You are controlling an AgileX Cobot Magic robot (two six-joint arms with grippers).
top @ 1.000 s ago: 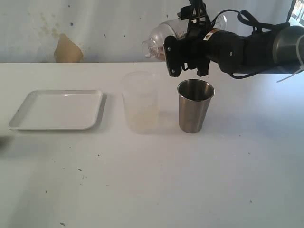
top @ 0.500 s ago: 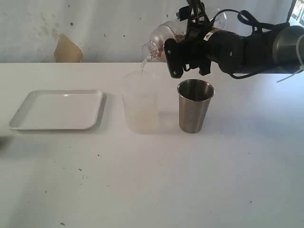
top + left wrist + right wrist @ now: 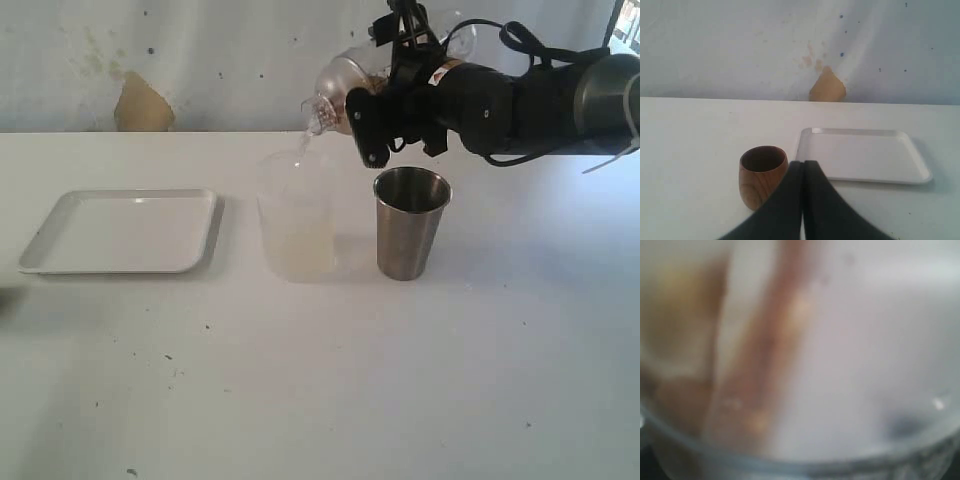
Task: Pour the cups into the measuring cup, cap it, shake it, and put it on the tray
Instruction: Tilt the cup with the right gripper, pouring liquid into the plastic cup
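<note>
steel tumbler [image 3: 411, 222]: brushed metal | wooden cup [image 3: 763, 176]: smooth wood | tray [image 3: 120, 232]: glossy plastic

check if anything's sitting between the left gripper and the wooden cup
Nothing visible stands between them. The left gripper, jaws shut, is held well above the table, short of the wooden cup, with only bare table around them. The tray lies farther back, out of the way.

We find the front counter [image 3: 330, 390] open; tray [image 3: 120, 232], measuring cup [image 3: 296, 228], steel tumbler [image 3: 411, 225] form a row; the clear vessel [image 3: 330, 85] in the right end effector [image 3: 363, 122] overhangs the measuring cup
</note>
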